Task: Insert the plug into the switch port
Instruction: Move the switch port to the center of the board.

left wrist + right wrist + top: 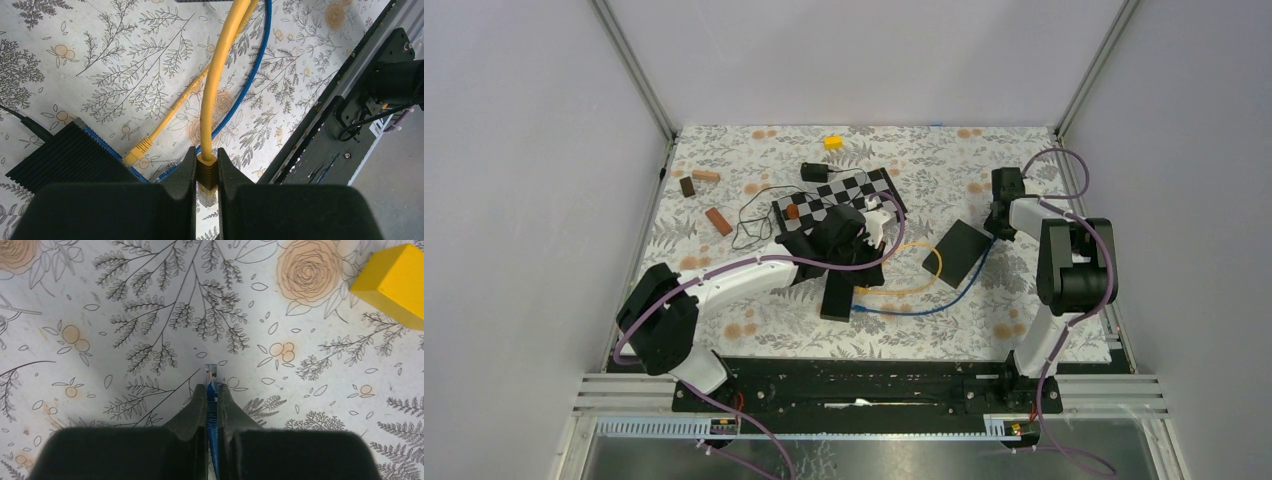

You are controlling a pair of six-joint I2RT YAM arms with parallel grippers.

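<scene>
Over the bench (754, 150), left tool (206, 156) is gripping yellow plug (206, 175), right tool (212, 392) is pinching blue plug (210, 371); squaring plug to switch (65, 155) is looking critical.

On your floral-covered desk (924, 150), a yellow block (833, 142) sits near the far edge. You can also catch it at the upper right of the right wrist view (390, 285). On the far left, a light wooden block (706, 175) lies just beside a dark block (687, 186), with a reddish block (718, 221) nearer you. A checkerboard (844, 190) lies mid-desk, and a thin black wire (749, 220) loops by its left end.
</scene>
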